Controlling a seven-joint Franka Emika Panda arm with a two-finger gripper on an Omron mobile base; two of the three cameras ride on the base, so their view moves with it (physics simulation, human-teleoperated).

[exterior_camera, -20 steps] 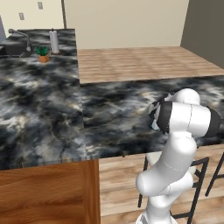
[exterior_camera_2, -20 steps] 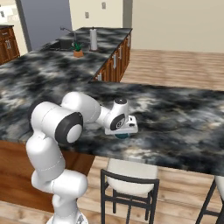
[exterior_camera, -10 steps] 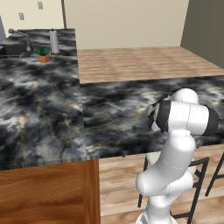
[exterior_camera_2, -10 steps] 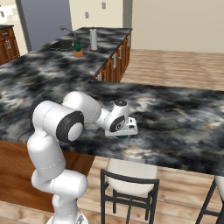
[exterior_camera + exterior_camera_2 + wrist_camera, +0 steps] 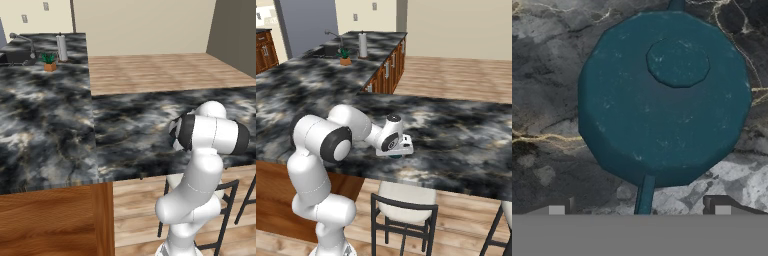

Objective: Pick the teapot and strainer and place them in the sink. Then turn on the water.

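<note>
A: Where do we have the teapot [image 5: 662, 100]?

B: Right below our end effector [image 5: 639, 207]. In the hand view we look down on its round teal top, with the small raised lid in the middle and a thin teal piece sticking out toward the bottom edge between our fingertips [image 5: 557, 209]. It sits on the dark marbled counter [image 5: 456, 125].

A: And the end effector itself?

B: Spread wide. We see one dark tip to each side of the pot, both apart from it, nothing pinched between them. In the right base view our end effector [image 5: 397, 148] hangs low over the near stretch of counter, with a sliver of teal [image 5: 396, 155] just under it.

A: Do we see the sink?

B: Yes, far off at the back of the long counter run. In the left base view the sink [image 5: 12, 56] is a dark basin with a grey curved faucet [image 5: 22, 40] over it. A small potted plant [image 5: 49, 61] and a pale upright cylinder [image 5: 62, 47] stand beside it. All well apart from the teapot.

A: The strainer?

B: We cannot make it out.
</note>
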